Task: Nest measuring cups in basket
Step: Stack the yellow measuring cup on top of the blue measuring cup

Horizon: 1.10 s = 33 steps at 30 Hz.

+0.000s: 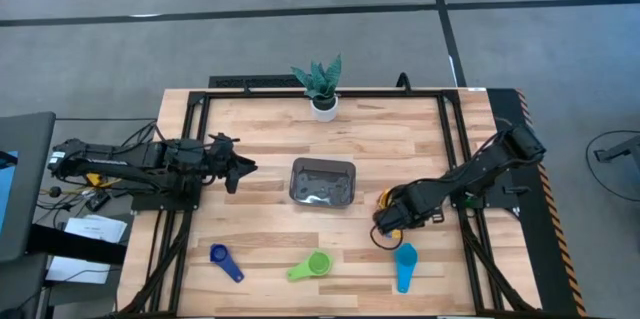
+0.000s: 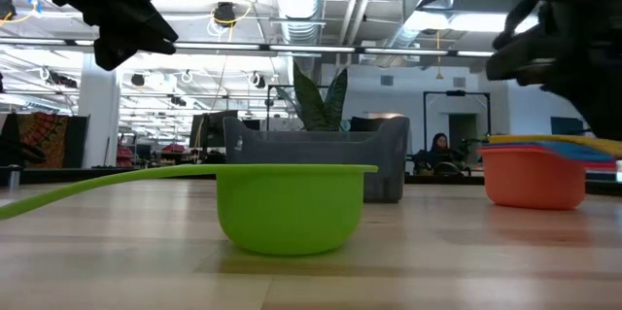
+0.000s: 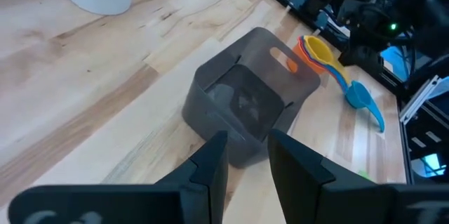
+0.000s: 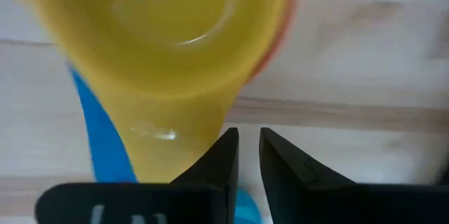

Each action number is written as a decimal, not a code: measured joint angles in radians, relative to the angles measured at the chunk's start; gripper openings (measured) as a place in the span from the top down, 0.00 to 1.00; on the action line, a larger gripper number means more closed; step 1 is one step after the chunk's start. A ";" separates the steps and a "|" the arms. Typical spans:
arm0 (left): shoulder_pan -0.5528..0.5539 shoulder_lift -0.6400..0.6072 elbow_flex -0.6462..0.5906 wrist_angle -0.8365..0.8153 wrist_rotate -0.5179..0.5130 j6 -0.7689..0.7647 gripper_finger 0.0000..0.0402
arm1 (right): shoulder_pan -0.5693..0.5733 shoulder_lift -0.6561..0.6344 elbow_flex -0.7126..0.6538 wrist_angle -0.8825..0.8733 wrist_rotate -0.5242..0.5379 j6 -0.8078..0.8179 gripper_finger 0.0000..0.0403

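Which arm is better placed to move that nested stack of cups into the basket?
The right. Its gripper hangs right at the stacked cups, the yellow cup filling its wrist view. The left gripper waits on the far side of the basket.

- The basket (image 1: 322,182) sits mid-surface (image 1: 250,149), with a white-potted plant (image 1: 322,90) beyond it at the far edge.
- The left gripper (image 1: 243,168) hovers left of the basket, apart from it.
- The right gripper (image 1: 385,225) is at a stack of cups (image 1: 385,202) right of the basket.
- Along the near edge lie a dark blue cup (image 1: 224,259), a green cup (image 1: 310,267) and a light blue cup (image 1: 405,263), well apart.
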 joint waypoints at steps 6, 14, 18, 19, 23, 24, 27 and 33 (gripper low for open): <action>0.000 0.000 0.000 0.000 0.001 -0.022 0.77 | 0.017 -0.010 0.015 0.051 0.007 -0.007 0.80; 0.000 0.003 0.000 0.017 0.001 -0.038 0.77 | 0.039 -0.011 0.030 0.115 0.021 -0.030 0.80; 0.000 0.082 0.000 0.145 0.061 0.016 0.77 | 0.039 -0.011 0.030 0.108 0.022 -0.017 0.80; 0.000 0.117 0.000 0.187 0.088 0.031 0.77 | 0.039 -0.011 0.030 0.109 0.022 -0.016 0.80; -0.001 0.274 0.000 0.365 0.193 0.045 0.77 | 0.039 -0.042 0.031 0.117 0.025 0.002 0.80; -0.002 0.312 0.000 0.405 0.214 0.040 0.77 | 0.043 -0.050 0.031 0.118 0.029 0.016 0.80; -0.017 0.427 0.000 0.521 0.243 0.042 0.77 | 0.064 -0.088 0.031 0.119 0.058 0.047 0.80; -0.055 0.625 0.051 0.635 0.262 0.095 0.79 | 0.113 -0.141 0.030 0.051 0.080 0.024 0.80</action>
